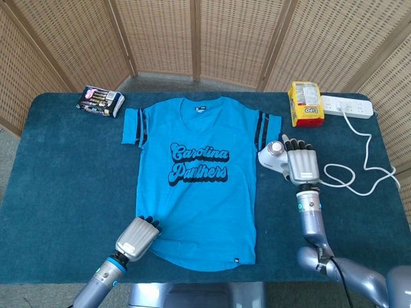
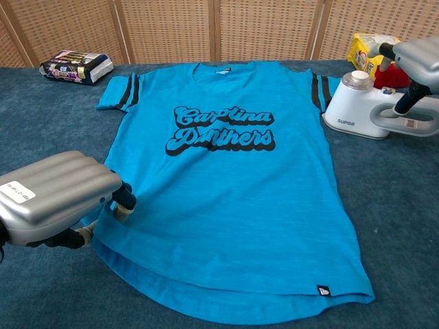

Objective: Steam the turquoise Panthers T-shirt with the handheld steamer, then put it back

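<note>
Turquoise Panthers T-shirt flat mid-table, left hand fingertips pressing its lower-left hem, right hand over steamer beside right sleeve, grasp unclear, coiled cord right, power strip, yellow packet, snack pack along far edge.

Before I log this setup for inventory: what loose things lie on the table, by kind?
T-shirt: 1
Handheld steamer: 1
Snack packs: 2, a dark one and a yellow one
Power strip: 1
Total: 5
</note>
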Tool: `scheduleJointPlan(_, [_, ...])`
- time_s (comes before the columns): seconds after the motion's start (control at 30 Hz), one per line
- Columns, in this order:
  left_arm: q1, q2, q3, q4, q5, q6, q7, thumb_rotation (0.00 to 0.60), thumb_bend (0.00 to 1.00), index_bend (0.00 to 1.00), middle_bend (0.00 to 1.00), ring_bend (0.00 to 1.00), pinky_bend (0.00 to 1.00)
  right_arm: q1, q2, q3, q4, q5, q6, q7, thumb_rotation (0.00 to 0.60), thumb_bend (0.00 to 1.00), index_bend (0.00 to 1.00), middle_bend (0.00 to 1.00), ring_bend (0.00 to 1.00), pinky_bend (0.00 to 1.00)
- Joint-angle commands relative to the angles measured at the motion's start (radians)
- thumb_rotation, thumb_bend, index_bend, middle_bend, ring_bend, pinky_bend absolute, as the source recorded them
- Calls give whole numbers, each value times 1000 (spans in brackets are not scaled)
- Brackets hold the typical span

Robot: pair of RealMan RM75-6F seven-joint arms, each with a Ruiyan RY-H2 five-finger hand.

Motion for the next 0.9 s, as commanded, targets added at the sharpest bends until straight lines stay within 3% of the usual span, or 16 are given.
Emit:
scheduleJointPlan(0.03, [-2,0,1,0,-1,0,0,599,484,659,505,451,576,6,-12,-3,21,-3,3,-6,597,238,110,248,241,330])
scheduleJointPlan(0.5, [-10,-6,6,0,-13,4,6,599,484,660,505,451,576,19,-42,2,134,4,-11,-10,597,242,116,254,241,325])
scheduleJointPlan(0.9, [-17,-11,8,-5,-31,10,18,600,484,660,505,451,576,34,-79,18,305,24,-51,14,597,247,131,263,245,317])
